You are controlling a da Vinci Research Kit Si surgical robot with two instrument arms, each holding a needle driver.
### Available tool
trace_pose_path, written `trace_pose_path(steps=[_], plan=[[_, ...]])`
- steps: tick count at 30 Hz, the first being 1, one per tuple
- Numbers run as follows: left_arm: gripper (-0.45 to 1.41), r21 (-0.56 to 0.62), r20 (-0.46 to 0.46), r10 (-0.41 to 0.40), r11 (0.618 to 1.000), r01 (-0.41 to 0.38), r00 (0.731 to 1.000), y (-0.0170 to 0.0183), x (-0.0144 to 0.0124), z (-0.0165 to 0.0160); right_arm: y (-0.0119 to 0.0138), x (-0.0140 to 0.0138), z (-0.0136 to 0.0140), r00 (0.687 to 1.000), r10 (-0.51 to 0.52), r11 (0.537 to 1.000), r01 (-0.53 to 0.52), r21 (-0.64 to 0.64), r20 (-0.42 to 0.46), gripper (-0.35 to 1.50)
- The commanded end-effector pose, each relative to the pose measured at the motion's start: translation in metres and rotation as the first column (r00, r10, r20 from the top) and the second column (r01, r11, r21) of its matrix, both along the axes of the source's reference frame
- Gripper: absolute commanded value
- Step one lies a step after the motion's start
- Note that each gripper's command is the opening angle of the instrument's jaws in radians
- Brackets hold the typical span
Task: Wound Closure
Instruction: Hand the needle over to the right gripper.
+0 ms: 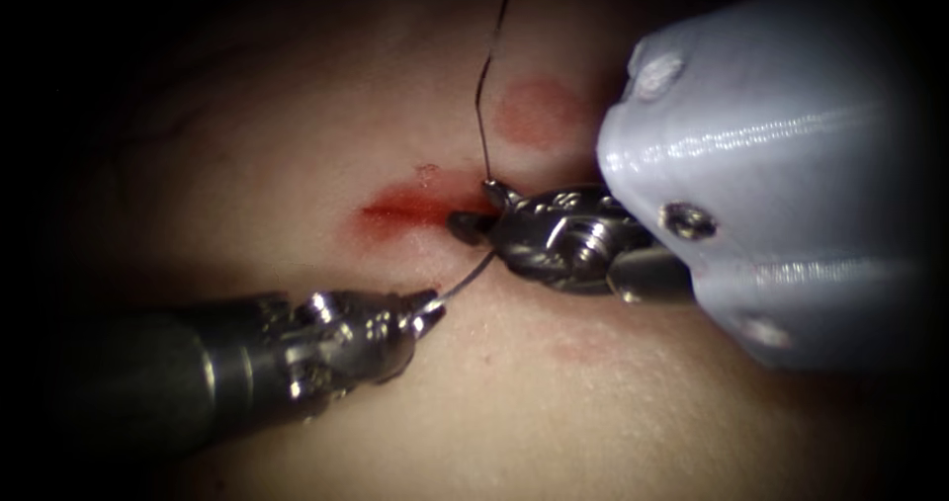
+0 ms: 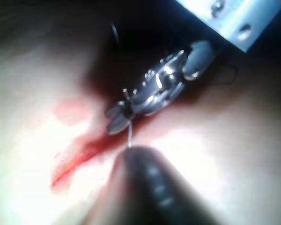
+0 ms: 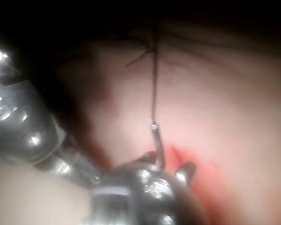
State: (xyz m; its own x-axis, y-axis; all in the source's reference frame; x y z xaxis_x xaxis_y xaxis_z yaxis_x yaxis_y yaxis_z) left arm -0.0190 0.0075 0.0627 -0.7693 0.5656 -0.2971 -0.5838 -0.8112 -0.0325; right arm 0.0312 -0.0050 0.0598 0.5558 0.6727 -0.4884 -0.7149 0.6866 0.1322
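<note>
Where the red-stained cut (image 1: 415, 205) ends, at the middle of the endoscope frame, the right tool (image 1: 473, 214) comes in from the right with its two jaws parted, one at the swaged end of the needle (image 1: 465, 282), the other lower and darker, resting on the tissue (image 1: 297, 116). Whether they grip anything I cannot tell. The needle's rear end stands up at the upper jaw, where the thread (image 1: 484, 106) joins it and runs toward the top edge of the frame. The needle curves down and left under the tool, its point end clamped in the closed jaws of the left tool (image 1: 427, 308), which enters from the lower left. Held so at the tip, the needle seems, by my judgement, to lie outside the tissue just below the cut's right end. Red fluid (image 1: 395, 209) marks the cut. No writing or label can be read anywhere.
</note>
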Motion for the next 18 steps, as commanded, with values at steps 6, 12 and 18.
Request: trace_pose_path(steps=[6,12,18], plan=[[-0.25,-0.003,-0.007,0.025,1.0,-0.025,1.0,-0.0003,-0.0006,0.0006,0.0002,0.0,-0.0008,1.0,0.012,1.0,-0.013,-0.021,-0.017,-0.35],[0.52,0.076,0.095,0.025,0.997,-0.033,0.995,0.0002,-0.0007,0.0005,0.0003,-0.0001,-0.0009,0.999,0.018,0.999,-0.019,-0.026,-0.029,-0.35],[0.56,0.185,0.246,-0.036,0.983,-0.011,0.969,0.0004,-0.0011,0.0003,0.0005,-0.0006,-0.0012,0.999,0.003,0.999,-0.004,-0.039,-0.036,-0.35]])
